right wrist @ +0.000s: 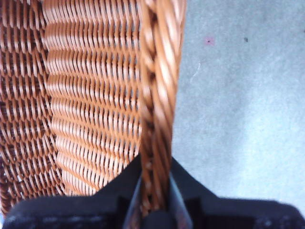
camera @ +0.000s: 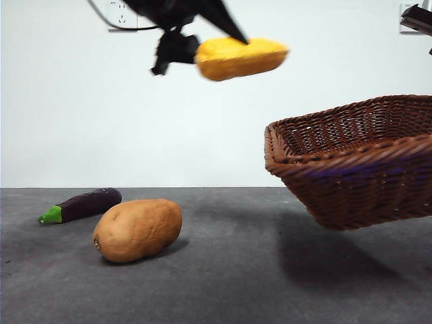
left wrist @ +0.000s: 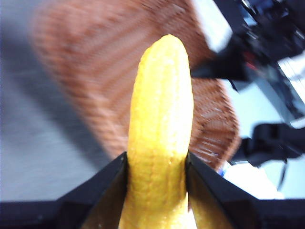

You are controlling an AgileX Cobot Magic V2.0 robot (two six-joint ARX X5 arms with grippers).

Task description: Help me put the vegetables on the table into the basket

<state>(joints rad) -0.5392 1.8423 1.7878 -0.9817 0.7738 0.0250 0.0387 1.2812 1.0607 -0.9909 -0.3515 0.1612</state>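
You're looking at the left gripper [left wrist: 156, 179] holding the yellow-orange lumpy vegetable [camera: 241, 58] high in the air, up near the top of the front view, left of the basket [camera: 358, 162] and above the level of its rim. Its fingers [left wrist: 107, 188] are pressing on both sides of the piece, closed only as far as its width allows, with most of the piece sticking out past the fingertips. In the left wrist view the basket is sitting blurred behind the vegetable, so exact overlap with the opening is something you can't read from it. The right gripper [right wrist: 155, 191] is pinching the basket's braided rim, fingers closed tight on the braid, one inside the wall and one outside. In the front view the basket is hanging tilted off the counter [camera: 223, 283], its near-left side higher than you'd expect for a resting basket, and a shadow is lying on the counter under it. It's taking up the right side of the scene and running off the right edge. You're seeing nothing inside it from this angle. The potato [camera: 138, 229] is lying on the counter at near left, and the eggplant [camera: 81, 205] is lying just beyond it, farther left, green stem end pointing left. The two are close, but contact isn't clear.
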